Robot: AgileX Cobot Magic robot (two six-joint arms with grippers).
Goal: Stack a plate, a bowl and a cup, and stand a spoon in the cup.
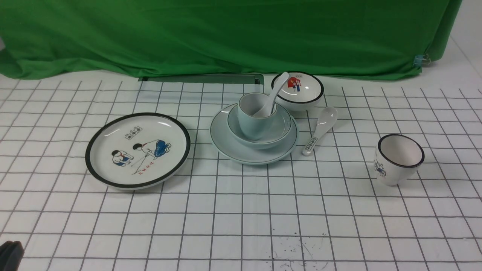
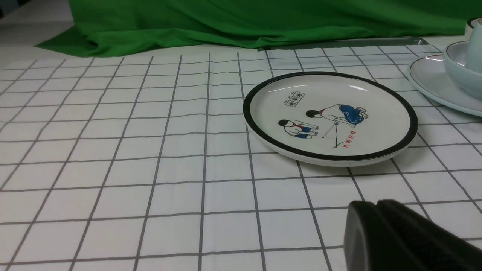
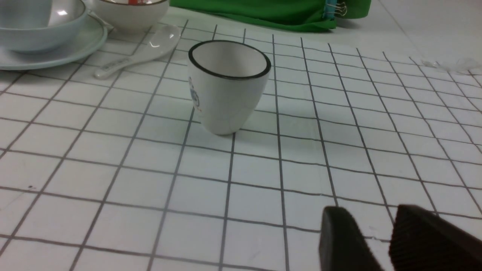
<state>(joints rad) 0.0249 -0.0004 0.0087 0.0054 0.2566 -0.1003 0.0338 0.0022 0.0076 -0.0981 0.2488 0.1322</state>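
Note:
The pale blue-green plate (image 1: 233, 148) lies at mid table with the matching bowl (image 1: 281, 131) on it and the cup (image 1: 252, 126) upright in the bowl. The plain white spoon (image 1: 274, 94) stands in the cup, handle leaning back to the right. My left gripper (image 2: 376, 203) is shut and empty, low over the cloth at the near left, just showing in the front view's corner (image 1: 10, 255). My right gripper (image 3: 368, 210) is open and empty at the near right, out of the front view. The stack's edge shows in both wrist views: plate (image 2: 429, 81), bowl (image 3: 45, 35).
A black-rimmed cartoon plate (image 1: 137, 150) lies left of the stack. A black-rimmed picture bowl (image 1: 297, 90) sits behind it, and a spoon with printed marks (image 1: 320, 130) lies beside it. A white black-rimmed cup (image 1: 399, 158) stands at the right. Green cloth (image 1: 226, 34) hangs at the back.

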